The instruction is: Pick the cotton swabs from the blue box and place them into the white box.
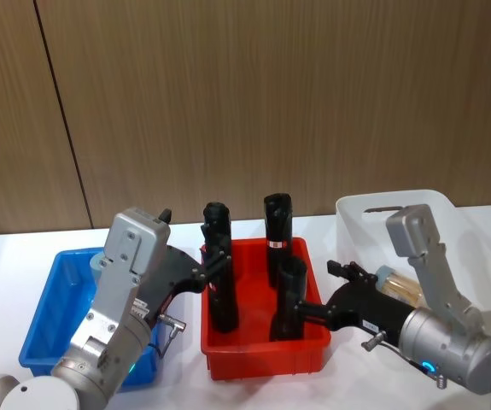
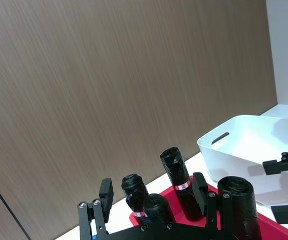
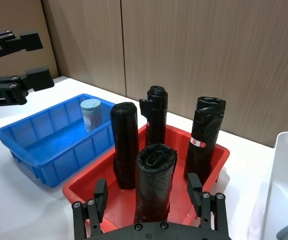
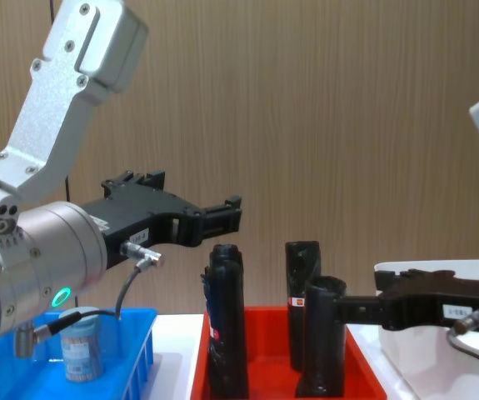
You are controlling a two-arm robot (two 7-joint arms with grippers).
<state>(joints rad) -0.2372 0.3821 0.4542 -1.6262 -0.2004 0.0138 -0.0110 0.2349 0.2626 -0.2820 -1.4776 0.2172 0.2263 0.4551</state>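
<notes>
One cotton swabs jar (image 3: 91, 114) with a pale blue lid stands in the far end of the blue box (image 3: 38, 150); the chest view shows the same jar (image 4: 81, 346) in front of the far blue wall. A second jar (image 1: 399, 286) lies in the white box (image 1: 373, 213), partly hidden by my right arm. My left gripper (image 1: 209, 269) is open and empty, raised between the blue box (image 1: 57, 295) and the red bin. My right gripper (image 1: 318, 290) is open and empty over the red bin's right side, beside the white box.
A red bin (image 1: 262, 346) sits between the two boxes and holds several tall black rolls (image 1: 277, 226), which rise close to both sets of fingers. A wooden wall stands behind the white table (image 1: 484, 222).
</notes>
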